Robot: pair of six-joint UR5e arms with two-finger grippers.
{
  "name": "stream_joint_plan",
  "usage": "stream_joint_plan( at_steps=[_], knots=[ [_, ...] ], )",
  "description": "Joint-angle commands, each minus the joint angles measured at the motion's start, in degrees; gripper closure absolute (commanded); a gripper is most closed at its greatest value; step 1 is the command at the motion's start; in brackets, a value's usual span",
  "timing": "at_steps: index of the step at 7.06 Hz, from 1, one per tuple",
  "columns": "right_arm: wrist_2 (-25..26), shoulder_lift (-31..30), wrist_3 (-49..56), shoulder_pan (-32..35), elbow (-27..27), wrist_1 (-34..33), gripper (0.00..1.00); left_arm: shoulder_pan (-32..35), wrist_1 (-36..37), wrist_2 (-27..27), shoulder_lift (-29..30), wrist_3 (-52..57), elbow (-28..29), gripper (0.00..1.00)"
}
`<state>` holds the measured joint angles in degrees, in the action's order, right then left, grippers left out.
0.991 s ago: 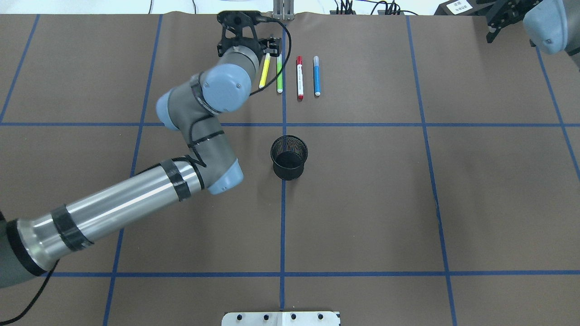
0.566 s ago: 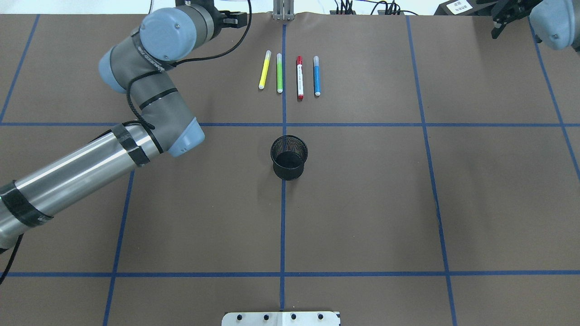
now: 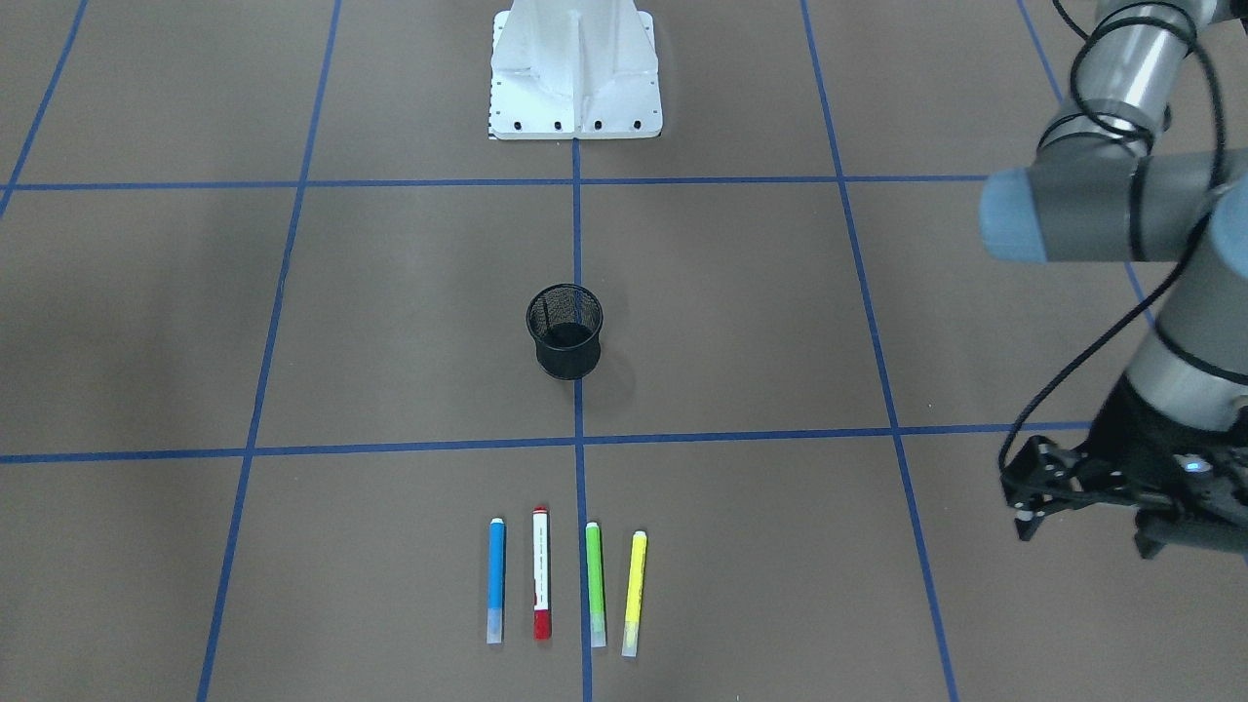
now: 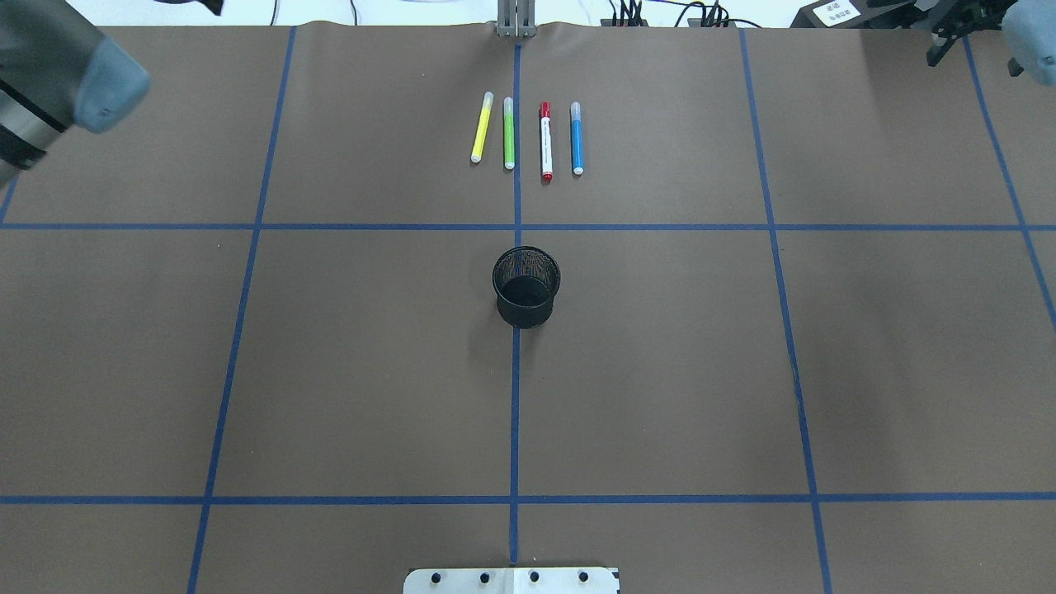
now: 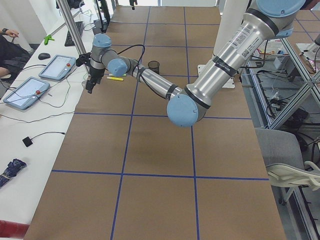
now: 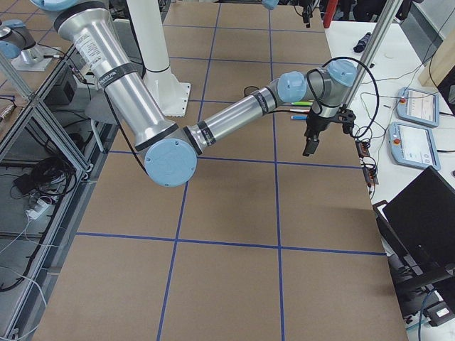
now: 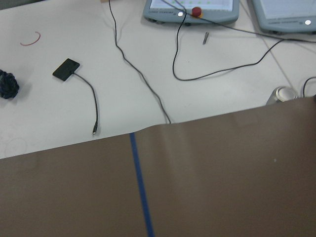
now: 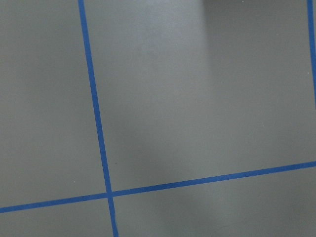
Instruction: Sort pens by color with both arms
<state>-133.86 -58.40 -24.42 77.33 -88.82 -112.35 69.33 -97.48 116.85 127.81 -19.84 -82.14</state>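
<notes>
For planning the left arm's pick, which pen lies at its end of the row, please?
The yellow highlighter: outermost, beside the green one, opposite the blue one.

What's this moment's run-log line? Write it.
row on table: yellow highlighter, green highlighter, red-capped white marker, blue highlighter | left gripper: open, empty | right gripper: open, empty

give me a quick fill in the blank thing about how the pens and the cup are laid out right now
1. The green highlighter lies between the red-capped marker and the ___ highlighter.
2. On the red-capped marker's other side, at the end of the row, lies the ___ highlighter.
3. The row, which lies apart from the black mesh cup, counts ___ items in all.

Missing words: yellow; blue; four.
</notes>
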Motion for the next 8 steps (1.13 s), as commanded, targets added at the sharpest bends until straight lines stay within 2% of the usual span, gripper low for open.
stream_joint_plan(
  at_steps=[1, 2, 4, 5, 6, 7, 8],
  knots=[
    [-3.9, -1.4, 0.2, 0.5, -1.0, -0.1, 0.0, 6.1, 25.9, 3.5, -3.4, 26.9, -9.1, 0.0],
    [-4.3, -4.1, 0.4, 0.5, -1.3, 0.3, 0.0, 6.1, 25.0, 4.1, -10.8, 28.3, -10.6, 0.0],
    [-3.0, -9.5, 5.4, 3.0, -2.3, 0.3, 0.0, 7.5, 21.2, 3.9, -19.3, 28.8, -8.6, 0.0],
    [-2.8, -14.6, 18.2, 5.8, -2.0, 0.5, 0.0, 13.3, 17.5, 4.3, -19.3, 30.5, -2.9, 0.0],
    [-2.8, -18.1, 23.8, 8.0, -1.4, 0.7, 0.0, 17.6, 14.0, 8.2, -19.7, 33.6, 3.0, 0.0],
    [-2.8, -21.0, 24.8, 11.1, -1.9, 0.8, 0.0, 22.5, 13.8, 13.8, -19.8, 35.5, 6.9, 0.0],
    [-2.6, -23.3, 24.6, 12.0, -2.8, 1.2, 0.0, 25.6, 13.8, 16.5, -20.6, 37.3, 8.5, 0.0]
  ],
)
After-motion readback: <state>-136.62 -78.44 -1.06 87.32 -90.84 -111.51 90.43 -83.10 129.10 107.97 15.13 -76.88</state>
